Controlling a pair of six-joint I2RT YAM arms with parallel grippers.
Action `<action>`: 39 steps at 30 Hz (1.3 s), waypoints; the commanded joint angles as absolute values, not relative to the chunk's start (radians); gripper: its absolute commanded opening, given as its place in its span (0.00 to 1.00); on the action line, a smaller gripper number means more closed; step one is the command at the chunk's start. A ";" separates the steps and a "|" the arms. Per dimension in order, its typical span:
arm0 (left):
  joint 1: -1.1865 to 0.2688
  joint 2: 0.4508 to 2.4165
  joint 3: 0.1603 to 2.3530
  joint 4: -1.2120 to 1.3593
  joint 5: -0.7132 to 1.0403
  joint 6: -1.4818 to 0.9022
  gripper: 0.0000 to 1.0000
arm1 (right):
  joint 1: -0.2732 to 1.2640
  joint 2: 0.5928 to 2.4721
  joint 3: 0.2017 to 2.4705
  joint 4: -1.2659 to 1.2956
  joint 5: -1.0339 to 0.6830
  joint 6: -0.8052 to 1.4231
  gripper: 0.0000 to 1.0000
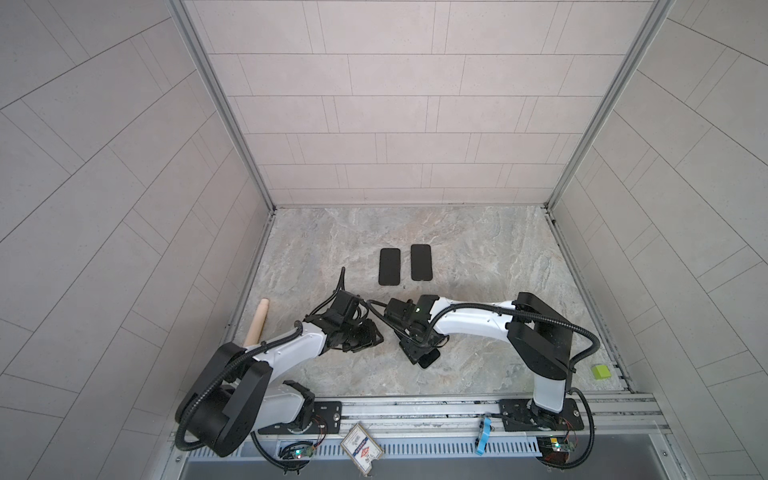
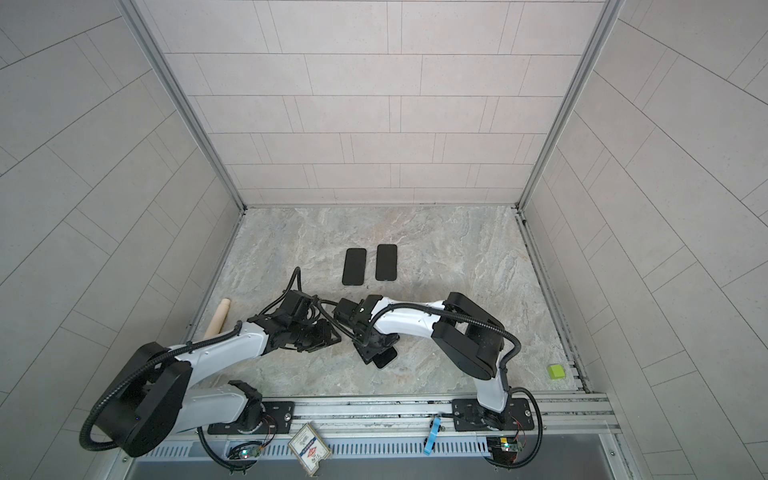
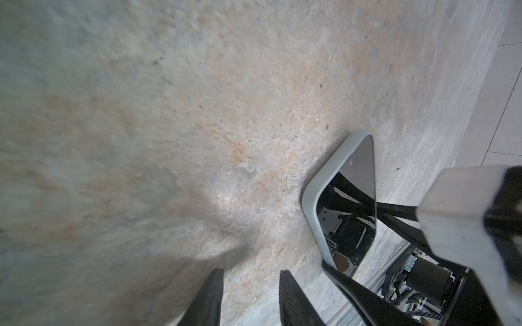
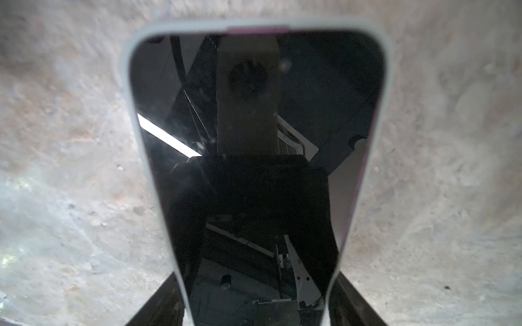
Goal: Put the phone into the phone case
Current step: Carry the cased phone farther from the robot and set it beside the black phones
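Top views: R gripper [image 1: 420, 356] is down at the table [image 1: 478, 249] near my edge, over the phone [image 1: 431, 358]. Only a dark corner of the phone pokes out from under it. L gripper [image 1: 368, 336] hangs just beside it and isn't touching the phone afaict. I read it as parked close so it can brace or press if needed. Two dark slabs [image 1: 389, 266] lie flat side by side further back, well apart from the work; can't tell if they're phones or cases. The dowel [image 1: 257, 322] at the left edge and the green block [image 1: 601, 371] far right are out of the way.

L wrist: L fingers [image 3: 207, 296] stand apart w/ bare table between them, holding nothing. Beyond them the phone lies flat, screen up, w/ the grey case [image 3: 310, 197] wrapped round its rim.

R wrist: the screen fills the view, case rim all round it. R fingers [image 4: 158, 304] flank its near end, one per long side, prob to squeeze the case walls onto the phone. Whether they're pinching or only straddling, I can't tell. A pink strip [image 4: 258, 29] shows at the far end and along one side. I judge that's phone body the lip hasn't covered, so seating looks nearly but not wholly done.
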State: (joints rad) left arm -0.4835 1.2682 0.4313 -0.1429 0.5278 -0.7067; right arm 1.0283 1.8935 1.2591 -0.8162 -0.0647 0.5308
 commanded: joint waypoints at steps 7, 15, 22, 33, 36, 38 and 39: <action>-0.474 1.274 0.425 -0.141 0.527 -0.709 0.40 | 0.896 1.739 1.282 -0.895 -0.023 0.464 0.65; -0.472 1.277 0.425 -0.135 0.531 -0.709 0.40 | 0.545 1.770 1.382 -0.839 -0.040 0.447 0.65; -0.472 1.257 0.420 -0.142 0.520 -0.709 0.40 | 0.422 2.035 1.675 -0.888 0.028 0.446 0.65; -0.461 1.270 0.425 -0.139 0.541 -0.693 0.40 | 0.347 2.265 1.950 -1.007 0.003 0.460 0.67; -0.459 1.269 0.423 -0.139 0.543 -0.693 0.40 | 0.348 2.267 1.945 -1.003 0.002 0.457 0.74; -0.459 1.267 0.422 -0.139 0.543 -0.692 0.40 | 0.348 2.266 1.945 -1.003 -0.011 0.449 0.86; -0.459 1.266 0.423 -0.141 0.543 -0.694 0.42 | 0.348 2.265 1.947 -1.005 -0.018 0.443 0.92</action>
